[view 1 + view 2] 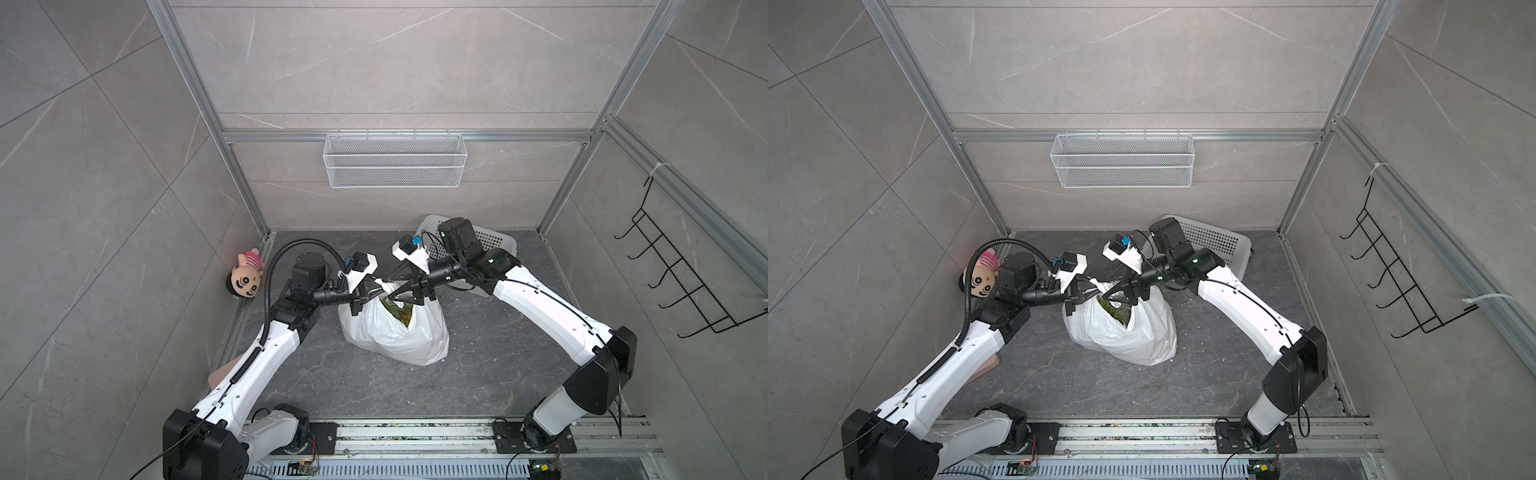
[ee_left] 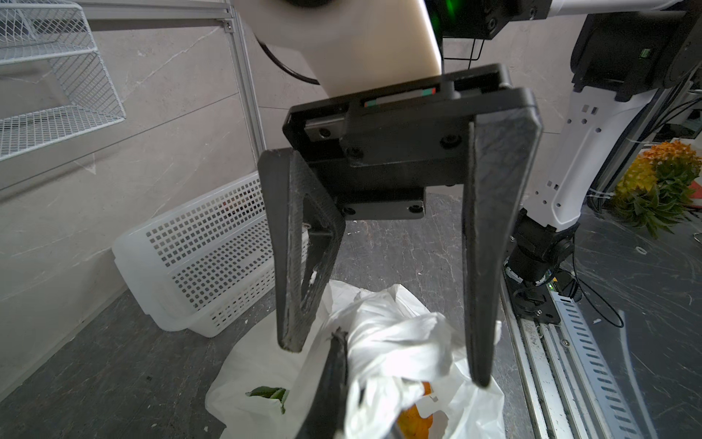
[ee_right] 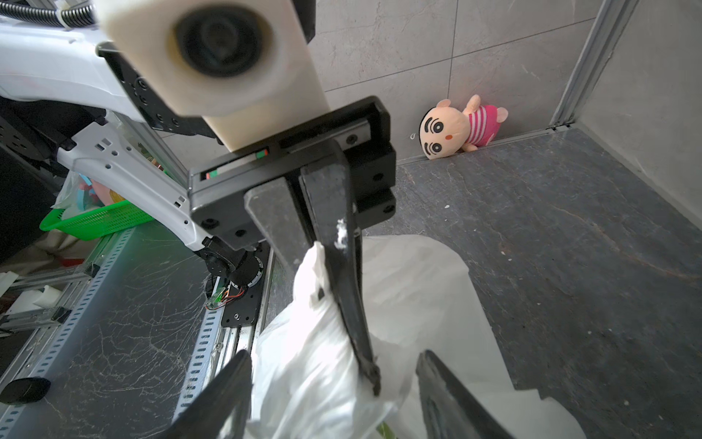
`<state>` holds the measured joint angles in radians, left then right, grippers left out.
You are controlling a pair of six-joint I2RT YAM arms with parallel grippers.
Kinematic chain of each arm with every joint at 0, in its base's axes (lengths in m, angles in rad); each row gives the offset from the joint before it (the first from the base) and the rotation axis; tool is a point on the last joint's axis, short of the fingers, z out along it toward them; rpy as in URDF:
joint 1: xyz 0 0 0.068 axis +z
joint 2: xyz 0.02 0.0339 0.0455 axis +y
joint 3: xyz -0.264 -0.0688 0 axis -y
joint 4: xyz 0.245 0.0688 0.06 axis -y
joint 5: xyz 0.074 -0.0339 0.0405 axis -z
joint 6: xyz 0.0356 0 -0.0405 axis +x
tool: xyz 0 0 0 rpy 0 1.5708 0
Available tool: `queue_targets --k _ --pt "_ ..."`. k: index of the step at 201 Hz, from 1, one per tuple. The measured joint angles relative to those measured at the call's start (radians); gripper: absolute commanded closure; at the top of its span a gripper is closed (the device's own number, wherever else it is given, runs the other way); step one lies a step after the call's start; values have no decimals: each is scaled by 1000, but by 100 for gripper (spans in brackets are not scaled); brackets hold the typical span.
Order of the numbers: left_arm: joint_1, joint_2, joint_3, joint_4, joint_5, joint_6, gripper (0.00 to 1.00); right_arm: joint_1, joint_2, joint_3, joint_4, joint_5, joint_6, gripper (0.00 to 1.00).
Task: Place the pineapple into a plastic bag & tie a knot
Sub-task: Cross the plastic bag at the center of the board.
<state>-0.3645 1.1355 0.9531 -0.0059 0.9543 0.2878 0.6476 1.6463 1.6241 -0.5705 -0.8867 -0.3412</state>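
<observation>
Pulling the handle of the plastic bag (image 1: 395,336) taut with the left tool (image 3: 374,376) clenched on it lets the released right tool (image 2: 383,359) grab squarely.

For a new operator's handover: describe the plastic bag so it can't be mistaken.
On the dark floor, near its middle, sits the plastic bag. Unlike the rigid perforated basket behind it, it is soft, crinkled, with green and yellow showing at its mouth.

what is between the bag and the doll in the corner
Nothing but bare floor. The right wrist view shows an open stretch of it between the plastic bag and the doll.
</observation>
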Motion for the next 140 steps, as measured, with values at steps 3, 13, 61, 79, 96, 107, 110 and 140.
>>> queue_targets --k 3,13,61,79,96,107,110,140 --pt "0 0 0 0 1 0 100 2 4 2 -2 1 -3 33" --pt "0 0 0 0 8 0 100 2 19 11 -15 6 -14 34" --pt "0 0 0 1 24 0 100 2 51 46 -53 9 -48 32" --pt "0 0 0 5 28 -2 100 2 51 46 -55 23 -49 33" --pt "0 0 0 9 40 -4 100 2 60 67 -75 36 -60 36" --pt "0 0 0 13 43 -5 100 2 74 90 -88 45 -71 39" --pt "0 0 0 13 43 -5 100 2 77 95 -90 47 -76 40" --pt "5 0 0 8 39 -5 100 5 95 111 -119 49 -100 50"
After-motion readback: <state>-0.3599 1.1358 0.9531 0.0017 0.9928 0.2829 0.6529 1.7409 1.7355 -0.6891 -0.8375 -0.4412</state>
